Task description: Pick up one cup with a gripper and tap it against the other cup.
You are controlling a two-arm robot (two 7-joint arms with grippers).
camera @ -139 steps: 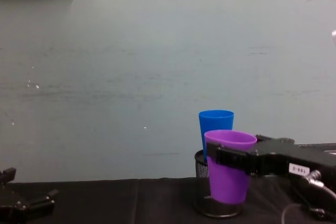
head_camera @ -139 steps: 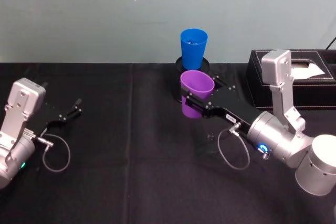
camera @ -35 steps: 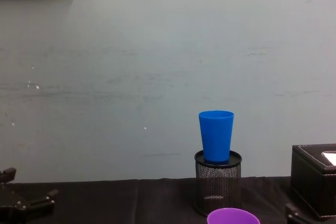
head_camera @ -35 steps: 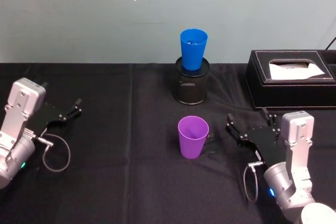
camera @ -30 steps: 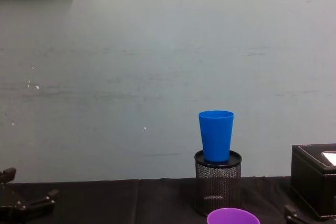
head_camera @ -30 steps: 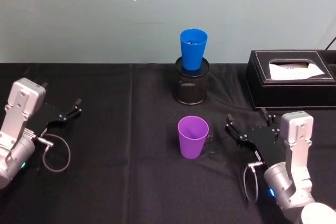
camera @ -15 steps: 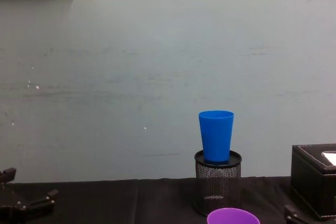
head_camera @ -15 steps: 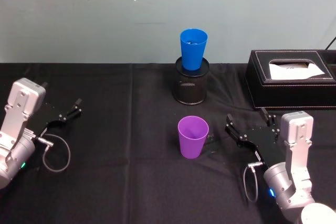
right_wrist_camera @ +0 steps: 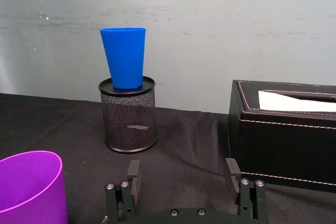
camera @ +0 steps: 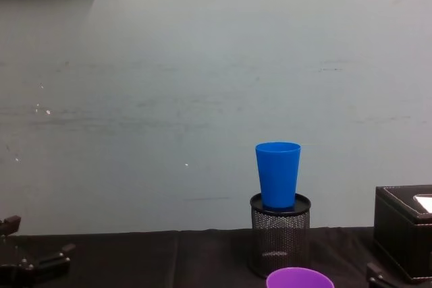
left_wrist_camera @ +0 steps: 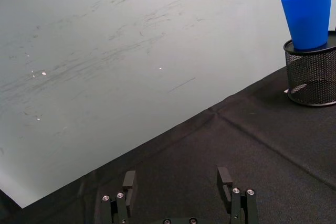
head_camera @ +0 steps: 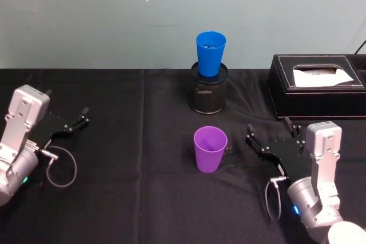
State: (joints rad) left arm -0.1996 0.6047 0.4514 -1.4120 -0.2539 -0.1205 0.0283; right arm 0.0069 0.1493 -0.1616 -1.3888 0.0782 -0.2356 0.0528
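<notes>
Resting right pincer (head_camera: 273, 140): low on the table (head_camera: 131, 198), fingers spread and grasping nothing, just beside the purple cup, a gap between them.
Right arm pose: folded back near the robot's body, silver-grey wrist upright, pincer aimed forward toward the far wall.
Purple cup (head_camera: 210, 149): upright on the black cloth, mouth up, free of both pincers; likely set where either can reach it.
Blue cup (head_camera: 210, 54): seated upright on top of the black wire-mesh pen holder (head_camera: 209, 96), raised above the purple cup's rim, well behind it.
Tissue box (head_camera: 318, 86): black, right of the holder.
Left pincer (head_camera: 71, 125): parked far left, fingers apart, empty.
</notes>
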